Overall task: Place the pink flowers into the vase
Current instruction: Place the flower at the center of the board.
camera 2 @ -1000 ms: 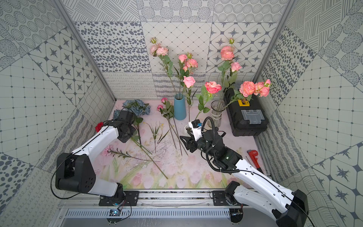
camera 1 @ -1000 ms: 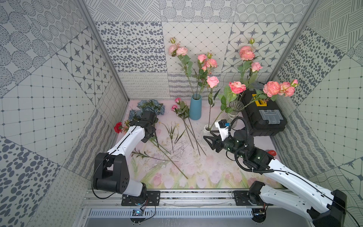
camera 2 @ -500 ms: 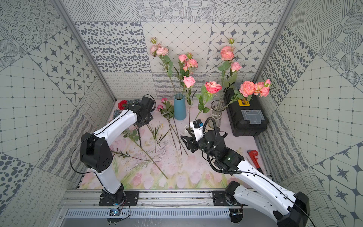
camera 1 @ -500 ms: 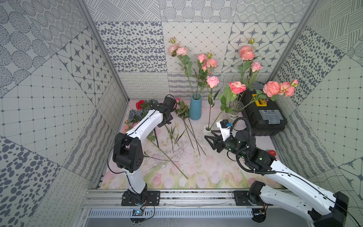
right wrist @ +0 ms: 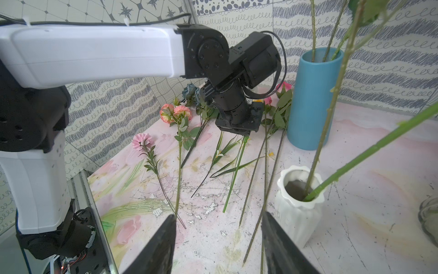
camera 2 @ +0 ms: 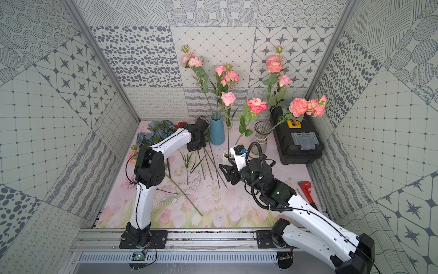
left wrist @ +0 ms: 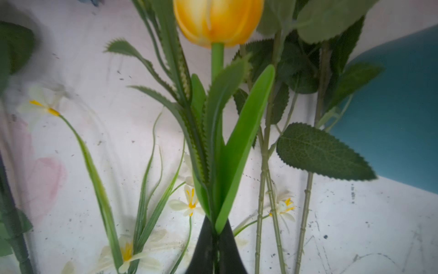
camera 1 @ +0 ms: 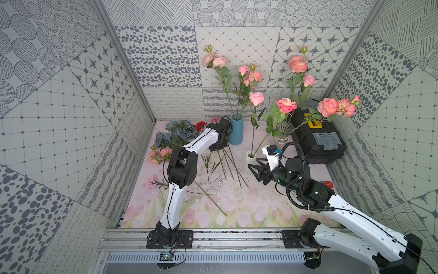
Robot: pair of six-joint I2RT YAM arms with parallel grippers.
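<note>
Pink flowers [camera 1: 166, 151] with salmon blooms lie at the mat's left, behind my left elbow, also in the right wrist view [right wrist: 181, 111]. More pink flowers stand in the blue vase [camera 1: 235, 130], the white ribbed vase [camera 1: 251, 157] and the glass vase [camera 1: 284, 132]. My left gripper [left wrist: 214, 227] hangs low beside the blue vase, shut on the stem of a yellow tulip [left wrist: 218, 21]; a serrated-leaf stem runs into the jaws too. My right gripper [right wrist: 218, 215] hovers open and empty next to the white vase [right wrist: 299, 201], above bare stems.
A red bloom [camera 1: 200, 125] and blue-grey flowers [camera 1: 175, 132] sit left of my left wrist. A pale pink bloom [camera 1: 151, 181] lies at the mat's left and loose stems [camera 1: 234, 166] lie mid-mat. A black toolbox [camera 1: 317, 140] stands back right and a red wrench [camera 2: 307, 189] lies at the right.
My left arm has swung from the back left corner rightwards to the blue vase, and the red bloom has travelled with it. The right arm has barely moved.
</note>
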